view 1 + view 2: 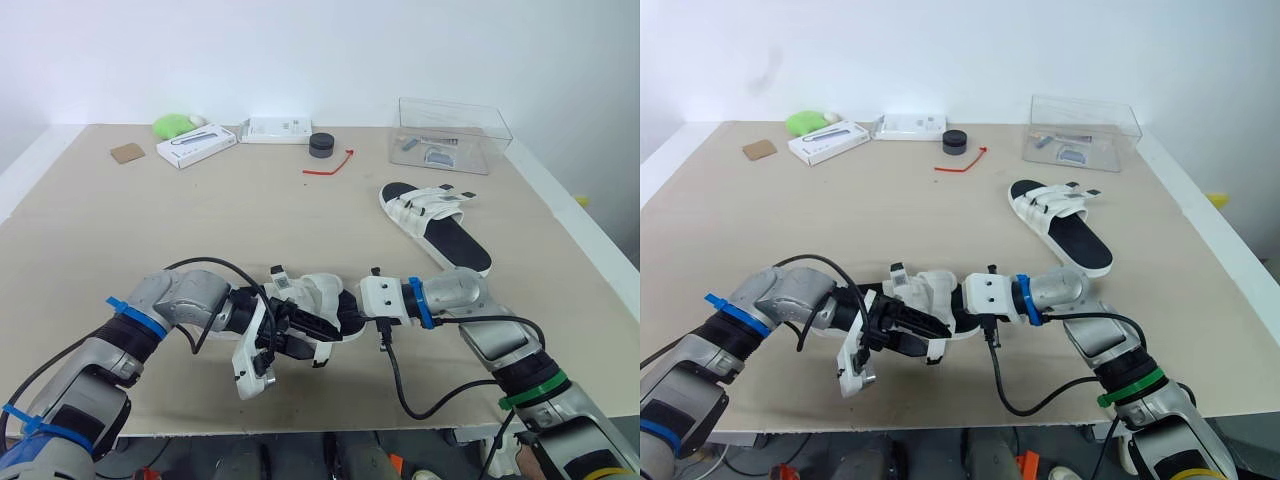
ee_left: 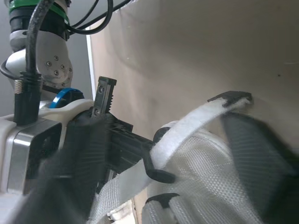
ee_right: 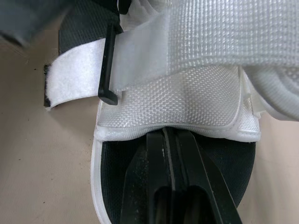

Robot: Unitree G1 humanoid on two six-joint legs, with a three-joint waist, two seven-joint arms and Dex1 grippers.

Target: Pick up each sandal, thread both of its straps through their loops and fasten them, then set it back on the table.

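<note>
Left gripper [image 1: 288,336] is closing near sandal [image 1: 322,295] upper; right gripper [image 3: 170,135] fingers pressed together under it. Unfastened strap [image 3: 74,77] may slip out of loop [image 3: 108,65].

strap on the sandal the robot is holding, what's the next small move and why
Probably have the left hand draw the strap further through its black loop, then fold it back to fasten. The strap already passes through the loop, but its free end sticks out loose and unfastened, while the right hand rests inside the sandal, seemingly steadying it.
</note>
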